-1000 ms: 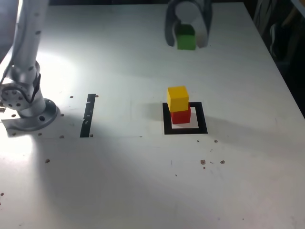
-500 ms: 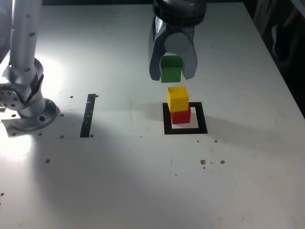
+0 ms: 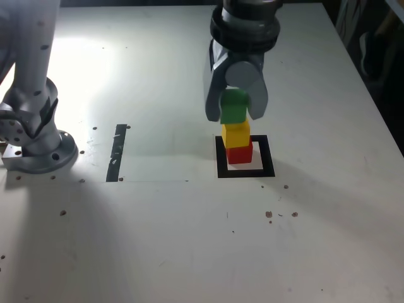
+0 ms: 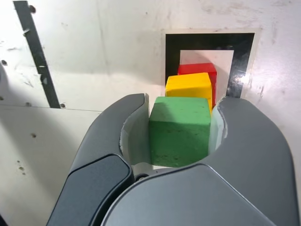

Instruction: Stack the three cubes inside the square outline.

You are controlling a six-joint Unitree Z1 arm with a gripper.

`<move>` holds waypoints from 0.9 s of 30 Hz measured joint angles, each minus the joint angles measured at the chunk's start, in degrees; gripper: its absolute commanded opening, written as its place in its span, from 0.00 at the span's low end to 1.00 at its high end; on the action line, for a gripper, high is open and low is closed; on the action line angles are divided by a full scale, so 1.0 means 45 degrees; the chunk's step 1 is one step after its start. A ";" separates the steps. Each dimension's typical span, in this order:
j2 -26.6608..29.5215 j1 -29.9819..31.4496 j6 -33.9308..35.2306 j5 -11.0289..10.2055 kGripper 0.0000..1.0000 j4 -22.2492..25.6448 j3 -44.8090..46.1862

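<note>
Claw [image 3: 235,116] grips the green cube [image 3: 233,106] between its fingers, and the yellow cube [image 3: 237,136] lies just below and past the fingertips, resting on the red cube [image 3: 240,155] inside the square outline [image 3: 246,173]. Whether green touches yellow I cannot tell; the coming move likely turns on lining it up over yellow. Count: three cubes, one held, two stacked; one outline; one claw.

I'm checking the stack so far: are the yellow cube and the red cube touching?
Touching: in the exterior view the yellow cube sits on the red cube.
</note>
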State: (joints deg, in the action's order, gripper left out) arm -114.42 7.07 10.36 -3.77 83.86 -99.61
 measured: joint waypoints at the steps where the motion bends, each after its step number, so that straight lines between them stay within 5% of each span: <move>1: 0.0000 -0.0029 -0.0006 0.0005 0.17 -0.0030 0.0026; 15: -0.0034 -0.0184 -0.0104 0.0033 0.25 -0.0398 0.0303; 22: -0.0187 -0.0186 -0.0394 0.0204 0.45 -0.0589 0.0286; 27: -0.0187 -0.0217 -0.0407 0.0209 0.68 -0.0588 0.0286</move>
State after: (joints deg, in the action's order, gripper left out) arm -115.26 6.09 8.53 -2.83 81.21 -98.32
